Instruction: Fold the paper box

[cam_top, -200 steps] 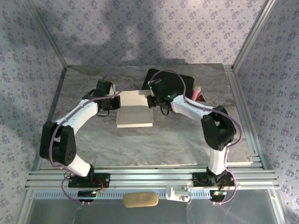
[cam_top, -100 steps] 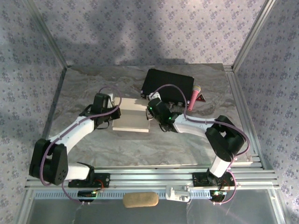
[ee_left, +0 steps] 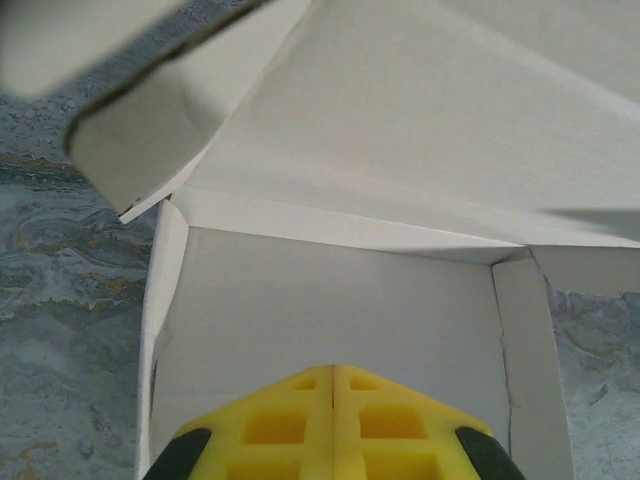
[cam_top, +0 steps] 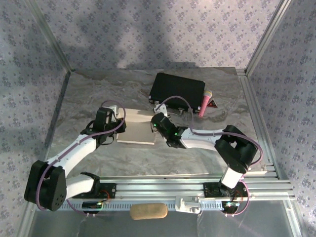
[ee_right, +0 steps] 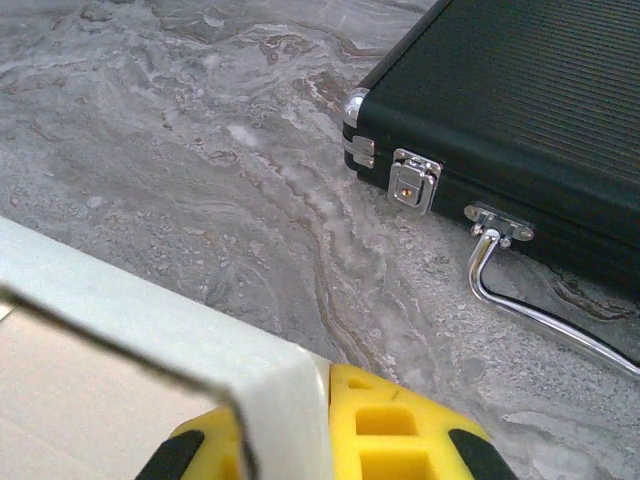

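With paper box (cam_top: 138, 129) lying mid-table between both arms, hold closed left gripper (ee_left: 333, 420) above its floor, pinch right gripper (ee_right: 305, 440) firmly on the side wall, and raise along the crease slowly.

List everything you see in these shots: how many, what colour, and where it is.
paper box: one, white, middle of the table, partly folded
case: one, black with metal latch and handle, far side, right of centre
pink item: one, pink, beside the case's right end
pad: one, tan, near ledge in front of the arm bases
table: one, grey marbled
left gripper: one, yellow fingers, shut, over the box floor
right gripper: one, yellow fingers, shut on a box wall
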Motion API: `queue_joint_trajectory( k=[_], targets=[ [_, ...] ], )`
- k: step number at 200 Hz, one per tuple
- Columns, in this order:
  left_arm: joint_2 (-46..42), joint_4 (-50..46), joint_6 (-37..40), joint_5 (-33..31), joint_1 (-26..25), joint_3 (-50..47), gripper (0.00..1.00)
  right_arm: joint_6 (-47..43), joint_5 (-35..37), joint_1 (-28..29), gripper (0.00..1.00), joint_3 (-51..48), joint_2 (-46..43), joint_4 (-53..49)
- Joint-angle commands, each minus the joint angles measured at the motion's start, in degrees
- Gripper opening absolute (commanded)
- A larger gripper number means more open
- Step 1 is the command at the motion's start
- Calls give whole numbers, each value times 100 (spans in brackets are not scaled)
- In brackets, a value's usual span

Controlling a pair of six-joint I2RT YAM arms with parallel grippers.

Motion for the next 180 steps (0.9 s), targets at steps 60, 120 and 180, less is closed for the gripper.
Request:
queue_joint_trajectory(
  k=[60,120,180],
  targets=[
    [-326,-1317,773,-277,364,757,57,-414,-326,-232,0,345,131,-570],
    [960,-977,1478,-77,875,1471,55,-829,-1062,-622,0,535,143,-694],
    [1335,989,2238,325,874,1135,51,-1685,-2321,-1236,0,1069,128,-1404]
  ],
)
